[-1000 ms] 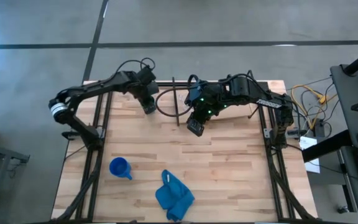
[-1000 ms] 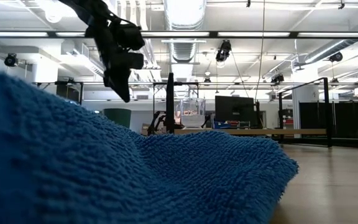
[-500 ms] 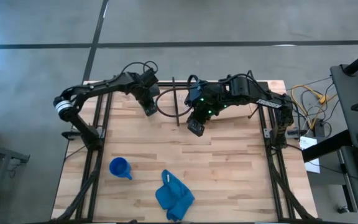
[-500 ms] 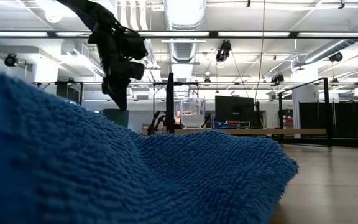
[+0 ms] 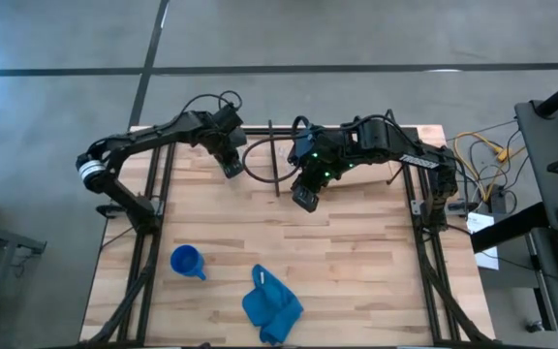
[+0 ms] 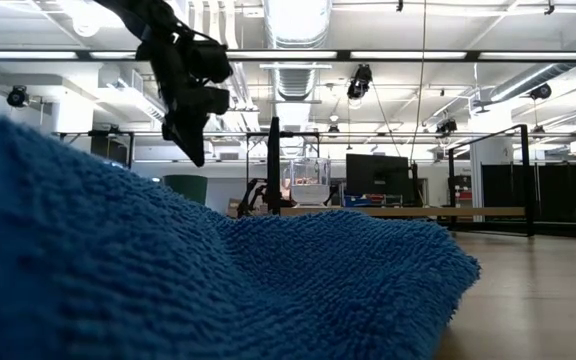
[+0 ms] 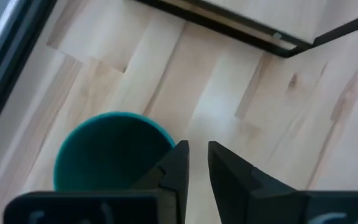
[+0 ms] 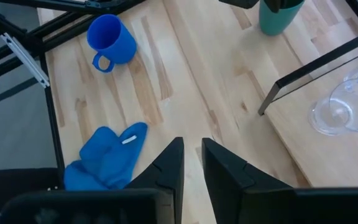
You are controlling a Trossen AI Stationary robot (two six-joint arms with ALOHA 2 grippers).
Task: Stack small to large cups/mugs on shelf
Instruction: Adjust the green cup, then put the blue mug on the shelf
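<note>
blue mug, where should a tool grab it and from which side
Probably by the rim wall, from above. The blue mug stands upright on the table with its mouth open upward, and its handle points toward the blue cloth, so pinch the wall on a side away from the handle.

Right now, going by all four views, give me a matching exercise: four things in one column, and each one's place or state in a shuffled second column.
Things:
1. blue mug
2. clear cup
3. green cup
4. blue cloth

Places or states:
A. crumpled near the table's front edge
B. standing on the pale shelf
C. directly under the left pincer, which hangs above it
D. standing upright on the tabletop, handle showing

Pairs: 1-D, 2-B, 3-C, 4-A
</note>
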